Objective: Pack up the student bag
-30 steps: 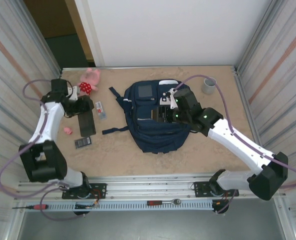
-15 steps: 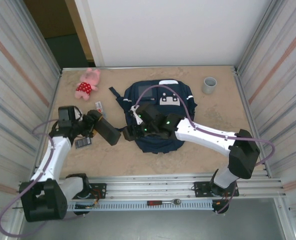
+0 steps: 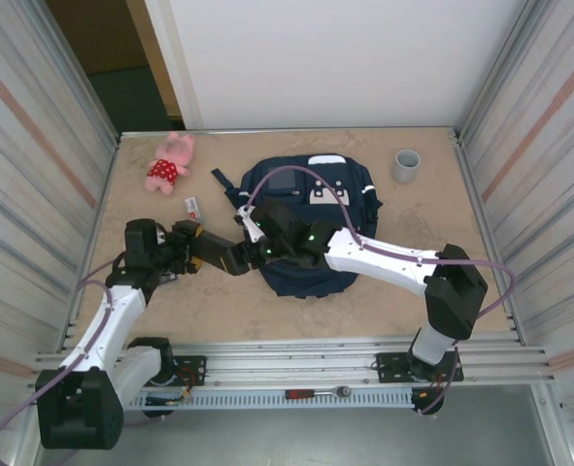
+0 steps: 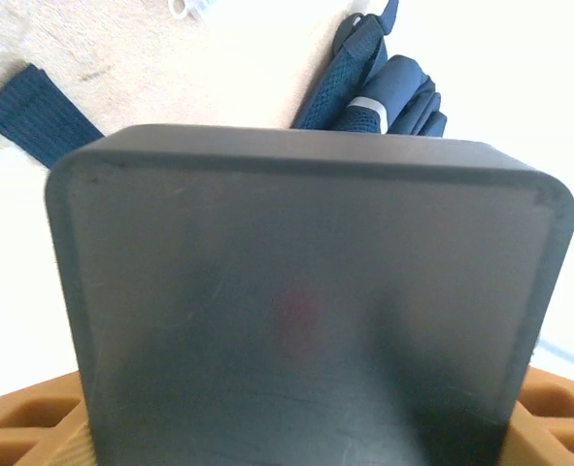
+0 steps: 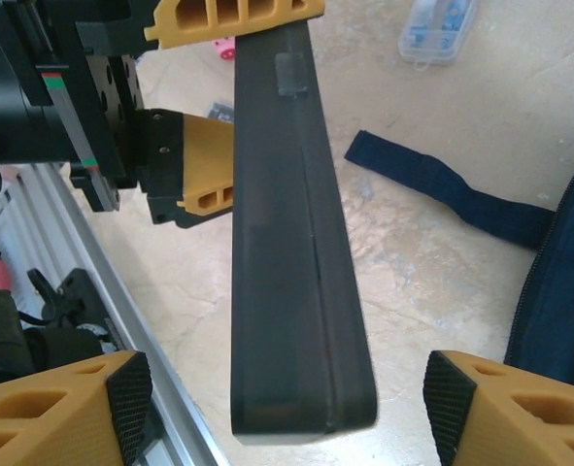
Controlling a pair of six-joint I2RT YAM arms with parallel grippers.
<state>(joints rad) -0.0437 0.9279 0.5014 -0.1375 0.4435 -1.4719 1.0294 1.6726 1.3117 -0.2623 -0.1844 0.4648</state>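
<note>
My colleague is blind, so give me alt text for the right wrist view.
The left gripper holds a flat black case edge-on, its free end between the right gripper's open fingers, above the table beside the student bag.

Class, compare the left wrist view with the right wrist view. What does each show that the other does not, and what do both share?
Left wrist view: the broad face of the dark case, and a mesh part of the student bag with a white stripe. Right wrist view: the case's thin edge, the right hand open either side of its near end, a clear plastic box. Both: the case, the left hand shut on it, a navy strap, the tan table.
</note>
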